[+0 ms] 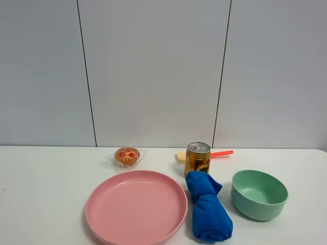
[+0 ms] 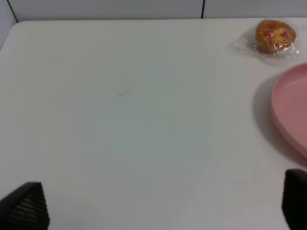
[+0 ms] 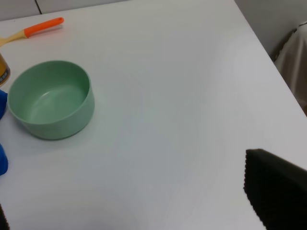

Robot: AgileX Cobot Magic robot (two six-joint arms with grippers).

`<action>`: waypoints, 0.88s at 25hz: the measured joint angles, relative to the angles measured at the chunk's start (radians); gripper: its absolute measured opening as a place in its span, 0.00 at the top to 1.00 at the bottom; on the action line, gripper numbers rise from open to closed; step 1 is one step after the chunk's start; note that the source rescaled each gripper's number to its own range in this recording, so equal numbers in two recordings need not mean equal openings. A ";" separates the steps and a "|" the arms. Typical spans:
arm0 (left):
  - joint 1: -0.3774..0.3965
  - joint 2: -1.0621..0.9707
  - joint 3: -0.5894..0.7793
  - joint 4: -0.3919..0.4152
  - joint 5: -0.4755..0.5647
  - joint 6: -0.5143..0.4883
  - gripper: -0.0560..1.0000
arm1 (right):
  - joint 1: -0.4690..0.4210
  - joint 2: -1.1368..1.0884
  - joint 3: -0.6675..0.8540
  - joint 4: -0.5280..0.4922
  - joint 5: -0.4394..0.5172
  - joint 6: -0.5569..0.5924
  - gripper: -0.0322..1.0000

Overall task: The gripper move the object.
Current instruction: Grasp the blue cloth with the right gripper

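Observation:
A wrapped muffin (image 1: 127,156), a pink plate (image 1: 137,206), a gold drink can (image 1: 197,158), a rolled blue cloth (image 1: 208,206) and a green bowl (image 1: 259,194) sit on the white table. Neither gripper shows in the exterior high view. My left gripper (image 2: 160,203) is open and empty over bare table, well away from the muffin (image 2: 275,35) and the plate's rim (image 2: 292,110). My right gripper (image 3: 139,203) is open and empty over bare table, apart from the bowl (image 3: 50,98).
A brush with an orange handle (image 1: 220,153) lies behind the can and also shows in the right wrist view (image 3: 43,26). The table's right edge (image 3: 268,52) is close to my right gripper. A grey wall stands behind the table.

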State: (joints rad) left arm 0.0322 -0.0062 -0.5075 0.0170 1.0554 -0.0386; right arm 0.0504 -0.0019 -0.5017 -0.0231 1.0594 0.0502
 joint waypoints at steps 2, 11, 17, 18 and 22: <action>0.000 0.000 0.000 0.000 0.000 0.000 0.00 | 0.000 0.000 0.000 0.023 -0.001 0.005 0.00; 0.000 0.000 0.000 0.000 0.000 0.000 0.00 | 0.000 0.076 -0.110 0.364 -0.093 -0.205 0.00; 0.000 0.000 0.000 0.000 0.000 0.000 0.00 | 0.000 0.424 -0.363 0.500 -0.080 -0.423 0.00; 0.000 0.000 0.000 0.000 0.000 0.000 0.00 | 0.000 0.489 -0.416 0.525 -0.075 -0.459 0.00; 0.000 0.000 0.000 0.000 0.000 0.000 0.00 | 0.015 0.720 -0.593 0.574 -0.044 -0.531 0.00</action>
State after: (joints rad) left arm 0.0322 -0.0062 -0.5075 0.0170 1.0554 -0.0386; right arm 0.0649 0.7178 -1.0946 0.5512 1.0158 -0.4808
